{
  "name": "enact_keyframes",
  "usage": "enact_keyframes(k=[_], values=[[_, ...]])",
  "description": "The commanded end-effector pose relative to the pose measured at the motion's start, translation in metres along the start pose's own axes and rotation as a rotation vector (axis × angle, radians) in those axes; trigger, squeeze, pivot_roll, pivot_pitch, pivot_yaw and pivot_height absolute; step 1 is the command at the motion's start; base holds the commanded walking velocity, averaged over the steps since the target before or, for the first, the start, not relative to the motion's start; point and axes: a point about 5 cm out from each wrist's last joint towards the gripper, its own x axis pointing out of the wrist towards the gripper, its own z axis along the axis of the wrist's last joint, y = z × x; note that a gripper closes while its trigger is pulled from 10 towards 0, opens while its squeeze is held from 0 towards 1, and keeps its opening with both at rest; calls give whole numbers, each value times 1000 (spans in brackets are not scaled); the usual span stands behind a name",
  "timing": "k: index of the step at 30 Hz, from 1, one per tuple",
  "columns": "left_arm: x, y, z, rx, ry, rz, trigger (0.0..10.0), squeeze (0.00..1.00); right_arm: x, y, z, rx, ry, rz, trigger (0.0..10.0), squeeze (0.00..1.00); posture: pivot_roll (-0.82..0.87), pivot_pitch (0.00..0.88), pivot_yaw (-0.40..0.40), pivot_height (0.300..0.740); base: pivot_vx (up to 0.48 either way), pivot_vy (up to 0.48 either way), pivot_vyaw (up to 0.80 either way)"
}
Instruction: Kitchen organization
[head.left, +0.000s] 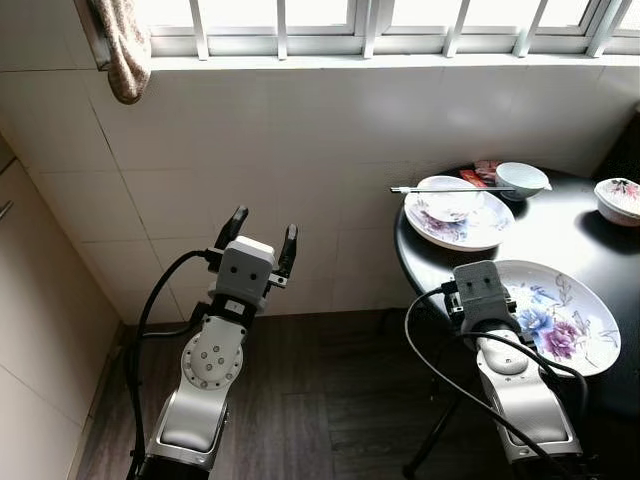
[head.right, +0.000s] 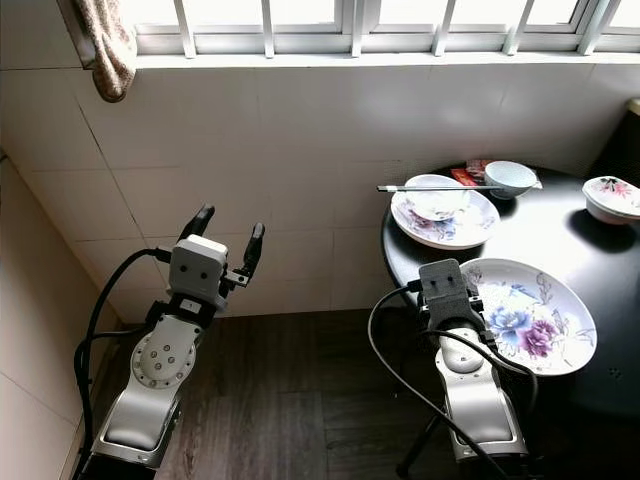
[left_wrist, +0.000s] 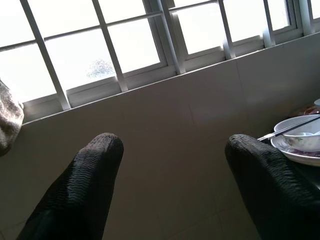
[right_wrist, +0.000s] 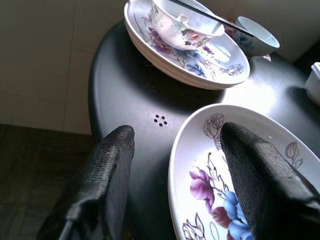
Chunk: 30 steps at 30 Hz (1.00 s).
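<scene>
At lower right, the right gripper (right_wrist: 175, 165) spread wide over the glossy oval floral plate's (right_wrist: 260, 150) rim; the left gripper (head.left: 262, 242) wide too.

2 silver arms, black cables, black-fingered hands.

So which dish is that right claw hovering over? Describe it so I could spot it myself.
Find the round black table under the window. Two flowered plates sit on it; the right gripper is open over the rim of the nearer plate. That one is empty, with blue and purple flowers, while the far plate carries a bowl and chopsticks.
</scene>
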Motion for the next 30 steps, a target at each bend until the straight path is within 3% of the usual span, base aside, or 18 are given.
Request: enact_keyframes(k=[1,10,28,29,30], values=[[1,0,-2,3,17,-2,10000,0,2,-3,-6,-3,41,-12,10000,0,55,0,-47,740,0,0,0],[1,-1,-3,5,25,-5,10000,0,5,-5,-20,34,120,-6,10000,0,57,0,-46,740,0,0,0],[1,-1,-5,2,32,-2,10000,0,14,-19,-39,-47,189,19,10000,0,60,0,-51,740,0,0,0],[1,-1,-5,3,33,-2,10000,0,14,-20,-39,-47,190,19,9882,0,60,0,-51,740,0,0,0],[1,-1,-5,3,35,-3,10000,0,15,-21,-40,-45,192,20,8353,0,58,0,-52,740,0,0,0]])
